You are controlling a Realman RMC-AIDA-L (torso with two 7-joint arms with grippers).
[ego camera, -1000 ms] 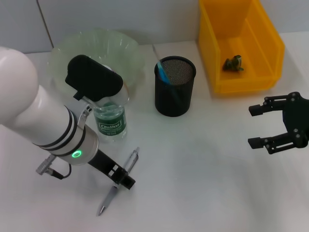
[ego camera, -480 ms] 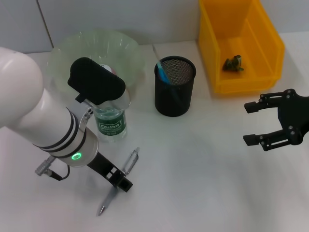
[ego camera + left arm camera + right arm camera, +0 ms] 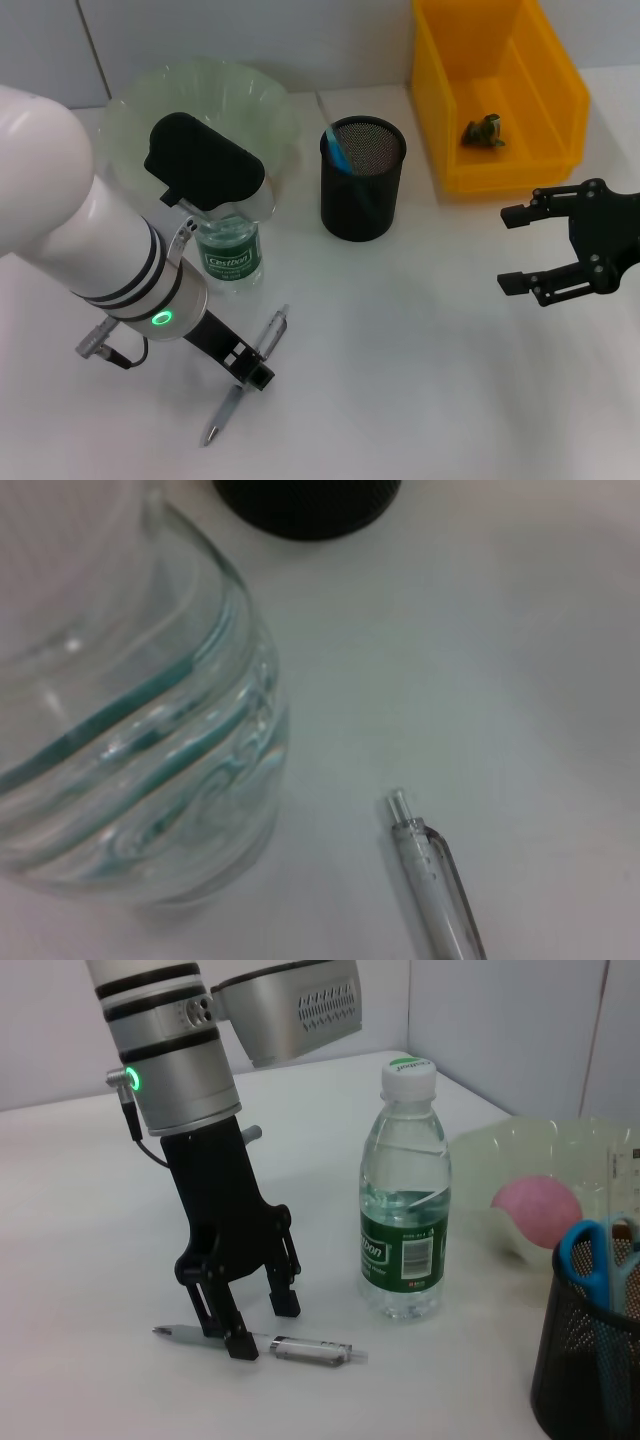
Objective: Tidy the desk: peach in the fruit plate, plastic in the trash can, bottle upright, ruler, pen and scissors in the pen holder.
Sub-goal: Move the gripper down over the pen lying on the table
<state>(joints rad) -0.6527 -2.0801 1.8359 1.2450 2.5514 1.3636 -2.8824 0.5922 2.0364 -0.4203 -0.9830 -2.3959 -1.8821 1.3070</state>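
nearest the robot, a clear pen lies on the white table, and the left gripper stands straight down over it, its black fingers spread partway and straddling the barrel, one tip on each side at table level; they are not closed on the pen. just beyond, the water bottle with the green label stands upright with its cap on, close beside the left arm's wrist. out to the robot's right, well apart from everything on the table, the right gripper hangs above the bare surface with its jaws wide open and nothing between them. farther back, the black mesh pen holder holds blue-handled scissors and a clear ruler. behind the bottle sits the pale green fruit plate with the pink peach resting in it. farthest on the right, the yellow bin holds a small crumpled greenish piece of plastic.
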